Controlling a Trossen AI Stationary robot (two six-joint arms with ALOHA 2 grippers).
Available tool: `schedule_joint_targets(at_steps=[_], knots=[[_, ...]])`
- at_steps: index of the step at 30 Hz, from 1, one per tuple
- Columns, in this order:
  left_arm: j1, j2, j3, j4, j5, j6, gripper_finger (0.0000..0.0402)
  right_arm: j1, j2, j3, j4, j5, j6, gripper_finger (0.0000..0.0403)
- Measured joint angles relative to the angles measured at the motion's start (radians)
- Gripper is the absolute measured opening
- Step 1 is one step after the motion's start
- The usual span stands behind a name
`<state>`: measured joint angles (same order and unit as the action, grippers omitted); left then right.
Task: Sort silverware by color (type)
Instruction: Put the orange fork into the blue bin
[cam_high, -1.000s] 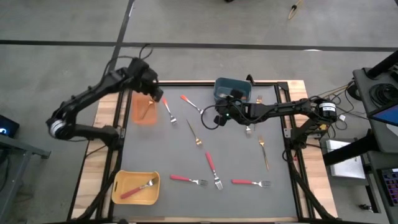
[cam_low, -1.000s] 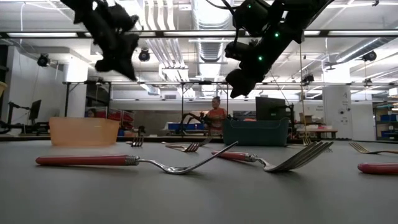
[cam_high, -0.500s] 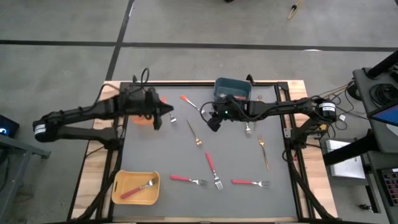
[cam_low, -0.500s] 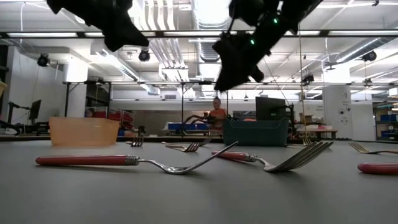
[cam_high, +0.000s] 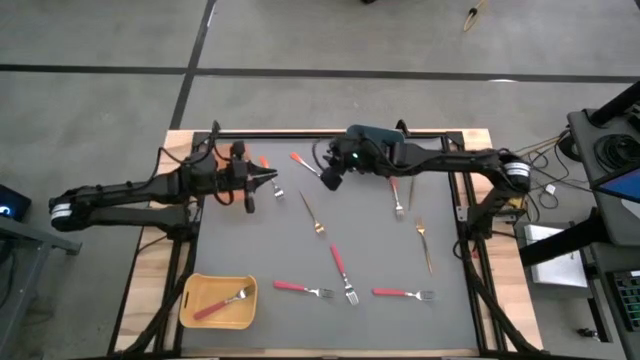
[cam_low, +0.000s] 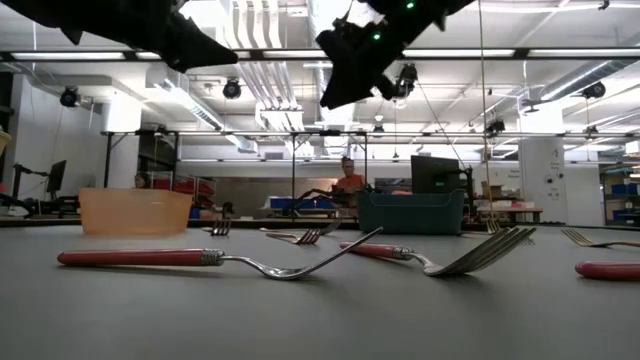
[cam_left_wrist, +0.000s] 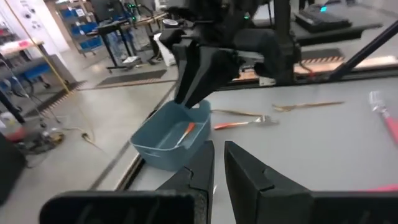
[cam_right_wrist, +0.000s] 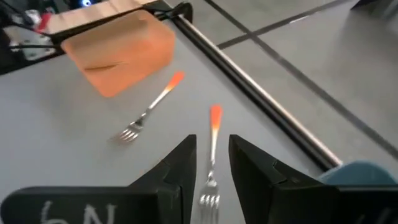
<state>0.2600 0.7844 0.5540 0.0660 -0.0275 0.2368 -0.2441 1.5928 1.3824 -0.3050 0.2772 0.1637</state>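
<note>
the grey table mat (cam_high: 380, 255) carries scattered forks. the right gripper (cam_high: 327, 177) hangs high at the far edge, fingers narrowly parted and empty, above an orange-handled fork (cam_right_wrist: 212, 149) whose long axis lines up with the gap, handle pointing away toward the rail. the left gripper (cam_high: 262, 179), fingers nearly together and empty, is beside the orange bin (cam_right_wrist: 121, 52). a second orange-handled fork (cam_right_wrist: 149, 109) lies slanted, handle toward that bin. the letter "n" shows on the right wrist housing.
</note>
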Motion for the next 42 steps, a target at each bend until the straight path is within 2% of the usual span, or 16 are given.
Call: schedule_joint_targets(at_steps=[7, 11, 15, 22, 28, 32, 36, 42], knots=[[0.008, -0.011, 0.005, -0.006, -0.028, 0.097, 0.002, -0.057, 0.147, 0.177, -0.135, 0.001, -0.168, 0.007], [0.01, -0.011, 0.005, -0.004, -0.038, 0.116, 0.002, -0.074, 0.209, 0.222, -0.165, 0.004, -0.288, 0.0065], [0.01, -0.014, 0.005, 0.003, -0.115, 0.11, 0.002, -0.076, 0.246, 0.242, -0.164, 0.002, -0.367, 0.0063], [0.014, -0.013, 0.006, 0.04, -0.142, 0.14, 0.002, -0.091, 0.313, 0.265, -0.108, 0.002, -0.374, 0.0063], [0.08, -0.005, 0.007, 0.247, -0.158, 0.255, 0.002, -0.126, 0.403, 0.275, 0.056, -0.023, -0.427, 0.0063], [0.152, 0.002, 0.007, 0.351, -0.159, 0.293, 0.002, -0.152, 0.476, 0.352, 0.048, -0.052, -0.441, 0.0063], [0.214, 0.01, 0.007, 0.383, -0.158, 0.307, 0.002, -0.172, 0.55, 0.44, 0.03, -0.135, -0.449, 0.0063], [0.292, 0.019, 0.007, 0.384, -0.176, 0.303, 0.002, -0.182, 0.655, 0.618, -0.153, -0.178, -0.408, 0.0063]])
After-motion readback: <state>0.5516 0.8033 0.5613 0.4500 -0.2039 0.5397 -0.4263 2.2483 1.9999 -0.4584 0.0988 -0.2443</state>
